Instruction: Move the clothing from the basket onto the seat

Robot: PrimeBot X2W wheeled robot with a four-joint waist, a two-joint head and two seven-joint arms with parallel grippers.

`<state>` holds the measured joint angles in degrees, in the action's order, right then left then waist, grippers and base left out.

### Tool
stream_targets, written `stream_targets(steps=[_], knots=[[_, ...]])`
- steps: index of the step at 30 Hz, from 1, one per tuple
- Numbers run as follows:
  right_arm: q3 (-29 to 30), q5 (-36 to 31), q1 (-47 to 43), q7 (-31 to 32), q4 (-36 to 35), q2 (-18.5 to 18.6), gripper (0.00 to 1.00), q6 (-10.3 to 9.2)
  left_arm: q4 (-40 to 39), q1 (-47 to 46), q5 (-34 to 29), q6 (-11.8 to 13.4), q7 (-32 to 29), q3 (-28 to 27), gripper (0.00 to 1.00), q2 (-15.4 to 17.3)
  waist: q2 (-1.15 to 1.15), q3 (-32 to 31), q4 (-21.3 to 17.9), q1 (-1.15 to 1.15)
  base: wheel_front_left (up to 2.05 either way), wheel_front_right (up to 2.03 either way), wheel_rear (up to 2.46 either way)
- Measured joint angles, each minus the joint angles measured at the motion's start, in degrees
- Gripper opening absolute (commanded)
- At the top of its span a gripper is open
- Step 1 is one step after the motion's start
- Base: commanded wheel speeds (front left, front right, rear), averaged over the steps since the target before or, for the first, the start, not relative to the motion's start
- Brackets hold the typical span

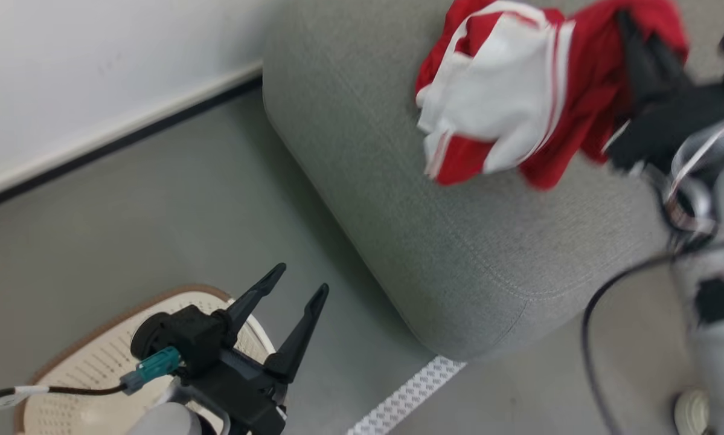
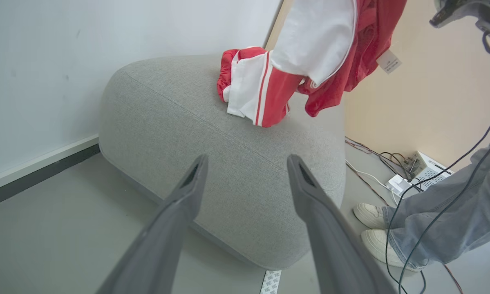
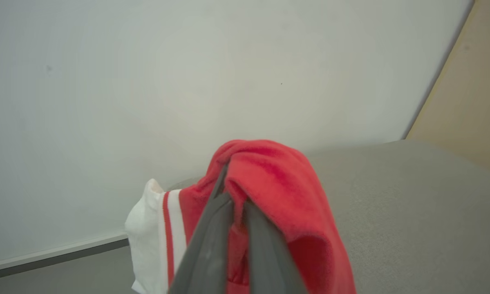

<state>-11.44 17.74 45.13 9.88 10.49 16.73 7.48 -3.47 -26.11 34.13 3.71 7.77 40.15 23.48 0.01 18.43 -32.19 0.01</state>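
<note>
Your right end effector [image 3: 233,196] is clenching the soft, probably light clothing [image 1: 506,90] by a bunched fold; left end effector [image 1: 301,279] is gaping.

Your basket [image 1: 99,362] sits on the floor [image 1: 186,211] at lower left, under the left gripper [image 1: 301,278], with the seat [image 1: 398,199] ahead to its right, against the wall [image 1: 96,72]. The clothing [image 1: 506,103] hangs pinched in your right gripper [image 3: 234,204] above the seat, its lower fold resting on it. A person's shoes [image 2: 375,228] stand on the floor beside the seat's right side.
</note>
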Motion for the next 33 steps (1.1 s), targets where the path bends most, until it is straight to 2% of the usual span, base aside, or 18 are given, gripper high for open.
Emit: stream_targets(steps=[3,8,11,15,17,22,30,31,32,33], knots=[[2.7,2.7,7.6,0.1,5.8,2.5,0.0,0.01,-2.9,-1.7,-1.6,-0.1,-2.4,1.2,1.0,0.8,0.0,2.6,0.3,0.0,0.0,0.0,0.0],[8.6,3.0,20.1,-1.7,14.0,7.1,0.0,0.01,-7.1,-3.7,-3.4,-1.0,-5.5,3.7,1.0,1.4,0.0,7.1,2.2,0.01,0.0,0.0,0.0],[13.1,4.8,23.8,-2.4,19.7,7.9,0.0,0.02,-9.5,-3.8,-4.2,-1.1,-7.1,5.1,1.0,1.4,0.01,9.1,4.2,0.01,0.0,0.0,0.0],[23.4,6.0,26.3,-4.8,28.4,10.3,0.0,0.0,-11.9,-4.1,-4.8,-1.4,-7.7,6.8,1.0,0.9,0.0,11.4,7.7,0.01,0.0,0.0,0.0],[26.1,5.5,27.1,-5.5,31.9,11.3,0.0,0.0,-13.2,-3.8,-5.2,-0.9,-7.7,7.3,1.0,0.4,0.0,12.2,9.7,0.0,0.0,0.0,0.0],[27.9,2.6,28.6,-6.3,38.1,12.5,0.0,0.0,-16.2,-3.4,-6.1,0.2,-8.3,8.1,1.0,0.4,0.0,14.6,13.9,0.0,0.0,0.0,0.0],[27.9,-2.4,28.0,-10.0,46.4,11.9,0.0,0.02,-20.3,-1.3,-6.4,2.5,-8.5,7.7,1.0,1.3,0.0,19.7,17.2,0.0,0.0,0.0,0.0],[28.2,-3.3,27.5,-10.6,47.6,11.8,0.44,0.02,-20.7,-1.0,-6.4,2.6,-8.5,7.6,1.0,1.4,0.0,20.2,17.4,0.0,0.0,0.0,0.0],[28.7,-4.5,27.1,-11.5,48.7,11.8,1.0,0.02,-21.0,-0.9,-6.4,2.9,-8.5,7.5,1.0,1.7,0.0,20.6,17.6,0.01,0.0,0.0,0.0],[29.1,-5.3,27.0,-12.1,49.7,11.7,1.0,0.02,-21.2,-0.9,-6.4,3.0,-8.5,7.3,1.0,1.9,0.0,21.0,17.7,0.0,0.0,0.0,0.0]])
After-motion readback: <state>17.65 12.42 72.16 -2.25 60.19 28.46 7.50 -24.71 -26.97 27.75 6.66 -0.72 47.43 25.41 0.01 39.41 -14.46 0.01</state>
